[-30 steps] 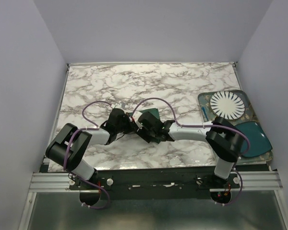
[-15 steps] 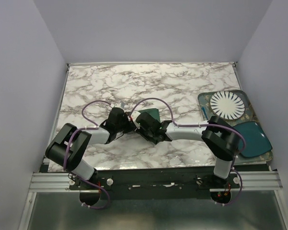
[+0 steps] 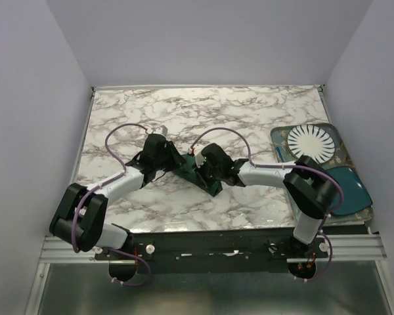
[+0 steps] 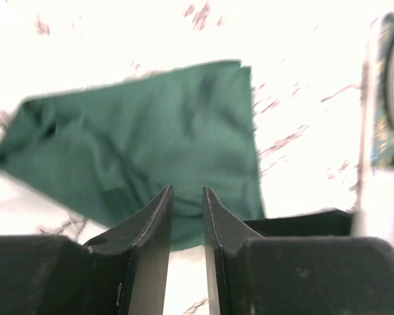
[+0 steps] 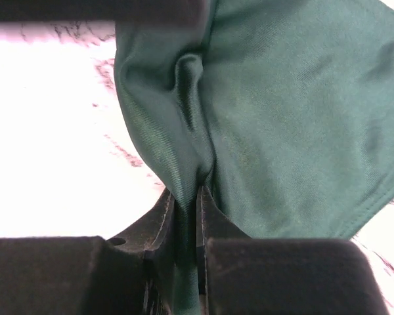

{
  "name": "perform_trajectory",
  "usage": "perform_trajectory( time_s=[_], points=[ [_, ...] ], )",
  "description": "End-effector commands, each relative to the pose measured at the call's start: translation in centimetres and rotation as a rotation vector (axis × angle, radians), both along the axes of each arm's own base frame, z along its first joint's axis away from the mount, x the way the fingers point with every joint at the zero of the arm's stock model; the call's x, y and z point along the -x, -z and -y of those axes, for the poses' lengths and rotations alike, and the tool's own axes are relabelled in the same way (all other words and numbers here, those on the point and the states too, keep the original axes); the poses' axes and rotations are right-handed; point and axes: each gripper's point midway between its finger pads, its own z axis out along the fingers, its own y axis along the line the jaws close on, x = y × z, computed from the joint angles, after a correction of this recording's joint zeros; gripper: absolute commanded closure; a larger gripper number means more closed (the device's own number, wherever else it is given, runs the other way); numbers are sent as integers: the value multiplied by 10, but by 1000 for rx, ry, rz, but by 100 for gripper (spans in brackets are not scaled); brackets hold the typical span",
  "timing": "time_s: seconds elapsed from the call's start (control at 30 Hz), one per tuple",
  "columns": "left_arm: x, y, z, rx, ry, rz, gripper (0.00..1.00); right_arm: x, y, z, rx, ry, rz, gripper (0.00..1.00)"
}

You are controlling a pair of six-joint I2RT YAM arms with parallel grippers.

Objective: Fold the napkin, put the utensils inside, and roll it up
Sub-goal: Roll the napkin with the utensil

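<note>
The dark green napkin (image 4: 144, 138) lies bunched on the marble table, with one flat corner spread toward the right in the left wrist view. From above only a strip of the napkin (image 3: 188, 166) shows between the two wrists. My left gripper (image 4: 187, 191) is open by a narrow gap at the cloth's near edge, with nothing between its fingers. My right gripper (image 5: 186, 193) is shut on a raised fold of the napkin (image 5: 289, 111), which runs down between its fingers. The left gripper (image 3: 177, 159) and right gripper (image 3: 200, 172) sit close together mid-table. The utensils are out of view.
A patterned tray (image 3: 279, 134) at the right edge holds a white ribbed plate (image 3: 311, 143), with a thin blue stick (image 3: 278, 152) by its left rim. A teal oval dish (image 3: 347, 190) sits in front of it. Purple cables arch over both wrists.
My left gripper has opened and let go of the napkin, and its arm has stretched further out. My right gripper has shut on a fold of the cloth and turned in place.
</note>
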Motion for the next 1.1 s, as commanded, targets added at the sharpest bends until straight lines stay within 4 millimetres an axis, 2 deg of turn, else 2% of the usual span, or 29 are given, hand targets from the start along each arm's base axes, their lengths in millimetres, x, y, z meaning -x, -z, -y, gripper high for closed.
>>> perform_trajectory(
  time_s=[0.0, 0.07, 0.1, 0.13, 0.17, 0.2, 0.3, 0.33, 0.37, 0.57, 0.7, 0.83, 0.97, 1.03, 1.07],
  points=[
    [-10, -35, -18, -55, -19, 47, 66, 46, 23, 13, -136, -91, -375, 85],
    [-14, -46, -19, -43, -14, 65, 66, 57, 15, 8, -224, -147, -490, 85],
    [-13, -47, -19, -43, -7, 61, 66, 51, 9, 8, -264, -149, -523, 85],
    [-13, -49, -18, -38, 0, 63, 66, 53, 15, 9, -281, -132, -597, 85],
    [-10, -48, -14, -23, 20, 54, 66, 61, 7, 7, -335, -178, -681, 85],
    [-10, -48, -11, -11, 28, 51, 66, 55, 8, 11, -361, -153, -734, 84],
    [-4, -42, 1, 42, 69, 31, 67, 56, 14, 13, -366, -130, -888, 81],
    [0, -35, 3, 47, 78, 16, 69, 49, 12, 10, -360, -145, -864, 81],
    [4, -29, 5, 46, 85, -5, 70, 50, 18, 13, -336, -131, -879, 80],
    [12, -20, 20, 72, 125, -18, 74, 45, 32, 21, -298, -65, -917, 77],
    [19, -4, 21, 73, 128, -46, 76, 42, 36, 25, -273, -34, -896, 69],
    [32, 26, 19, 65, 123, -101, 78, 34, 34, 27, -248, -8, -850, 66],
    [35, 51, 15, 33, 114, -127, 79, 29, 30, 31, -210, -6, -807, 63],
    [36, 56, 15, 36, 114, -131, 80, 28, 30, 38, -165, 4, -784, 60],
    [35, 58, 16, 37, 111, -132, 80, 23, 21, 38, -164, 1, -751, 58]
  ],
)
